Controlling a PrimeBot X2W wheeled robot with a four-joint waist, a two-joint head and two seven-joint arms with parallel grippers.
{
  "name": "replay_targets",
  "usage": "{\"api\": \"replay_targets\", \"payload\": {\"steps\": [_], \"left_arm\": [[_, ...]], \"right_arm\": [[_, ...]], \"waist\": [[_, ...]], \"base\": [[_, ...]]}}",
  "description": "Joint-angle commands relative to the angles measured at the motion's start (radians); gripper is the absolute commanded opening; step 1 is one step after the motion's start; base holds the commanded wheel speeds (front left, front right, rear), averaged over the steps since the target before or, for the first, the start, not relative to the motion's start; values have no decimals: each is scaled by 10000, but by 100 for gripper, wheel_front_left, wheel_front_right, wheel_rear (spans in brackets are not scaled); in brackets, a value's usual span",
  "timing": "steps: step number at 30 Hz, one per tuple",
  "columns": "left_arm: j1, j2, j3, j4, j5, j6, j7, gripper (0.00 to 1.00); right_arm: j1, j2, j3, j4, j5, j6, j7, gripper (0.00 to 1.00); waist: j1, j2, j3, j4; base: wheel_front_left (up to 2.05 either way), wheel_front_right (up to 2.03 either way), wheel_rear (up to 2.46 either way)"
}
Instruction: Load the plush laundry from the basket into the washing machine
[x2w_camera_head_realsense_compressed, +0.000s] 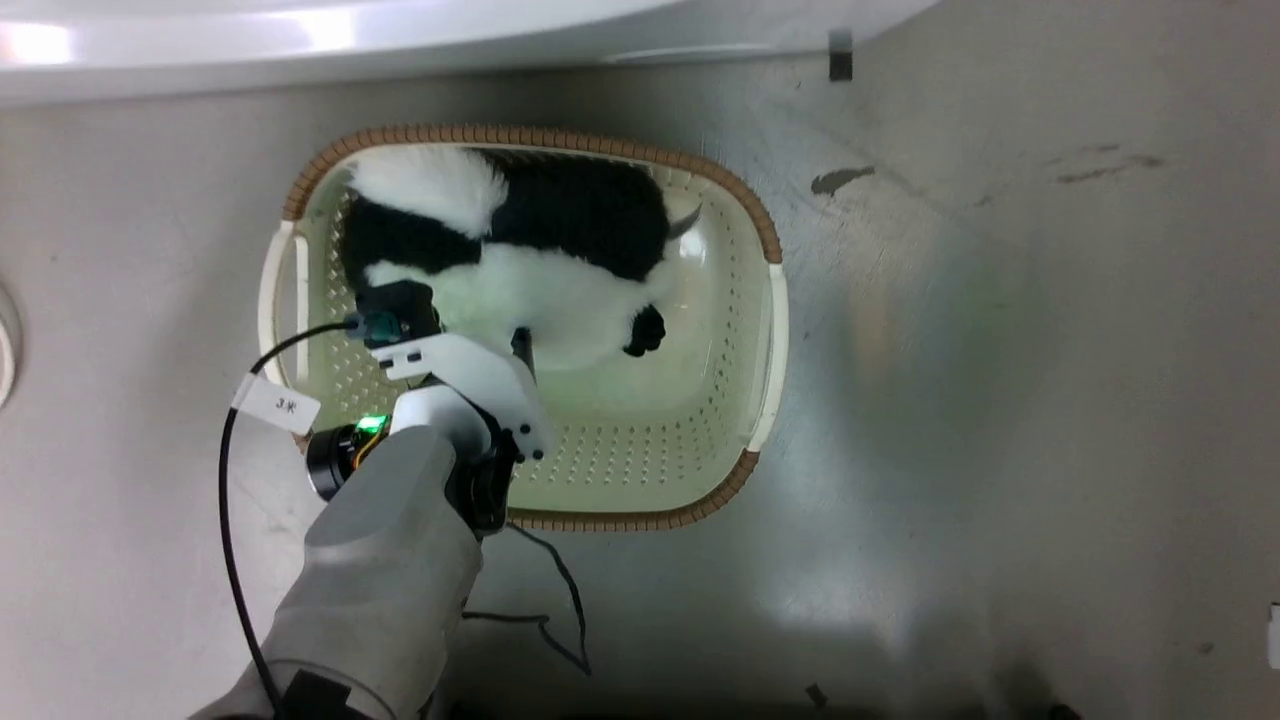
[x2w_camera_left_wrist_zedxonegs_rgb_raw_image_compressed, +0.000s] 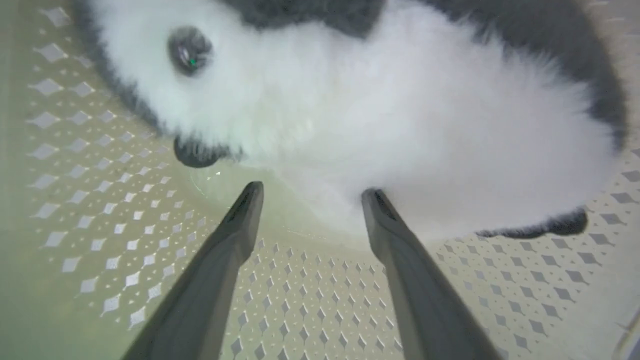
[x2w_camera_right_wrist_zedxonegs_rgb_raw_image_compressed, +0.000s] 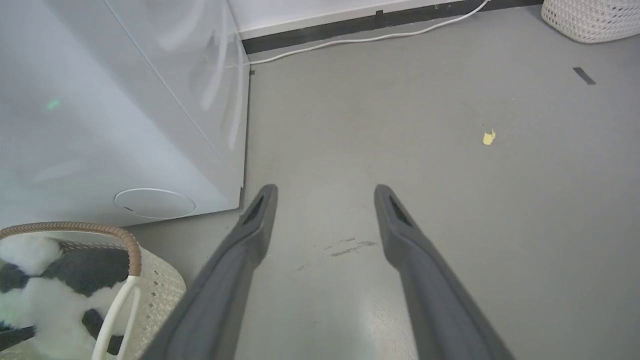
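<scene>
Dark fingers of the left tool (x2w_camera_left_wrist_zedxonegs_rgb_raw_image_compressed: 312, 190) are seen spread apart inside the basket (x2w_camera_head_realsense_compressed: 772, 330), their tips at the near edge of the plush (x2w_camera_head_realsense_compressed: 560, 300), with nothing pinched between them. The right tool (x2w_camera_right_wrist_zedxonegs_rgb_raw_image_compressed: 326, 189) is likewise held spread and empty above the grey floor (x2w_camera_right_wrist_zedxonegs_rgb_raw_image_compressed: 450, 200). The plush is found lying in the basket's far half, and the basket is set just before the washer (x2w_camera_right_wrist_zedxonegs_rgb_raw_image_compressed: 100, 125).
</scene>
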Motion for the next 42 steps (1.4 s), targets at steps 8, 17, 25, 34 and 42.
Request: {"api": "replay_targets", "payload": {"steps": [8, 17, 25, 34, 42], "left_arm": [[-883, 9, -841, 242, -857, -216, -1046, 100], [-1037, 9, -1448, 235, -1381, -708, -1550, 100], [-1079, 9, -2119, 136, -2030, -824, -1435, 100], [-1262, 9, -2865, 91, -2453, -756, -1594, 0], [-1313, 9, -3276, 106, -2804, -975, -1877, 0]], "right_arm": [[167, 24, -338, -365, 307, -9, -133, 100], [153, 24, -362, -469, 305, -9, -145, 100], [330, 24, -631, -793, 349, -9, -80, 100], [480, 24, -798, -1014, 440, -9, -29, 100], [369, 24, -812, -1130, 404, -9, 76, 100]], "waist": [[-1, -1, 832, 38], [-1, -1, 883, -67], [-1, -1, 994, -57], [-1, -1, 1075, 34], [-1, -1, 930, 134]], "base": [[0, 0, 0], [0, 0, 0], [0, 0, 0], [0, 0, 0], [0, 0, 0]]}}
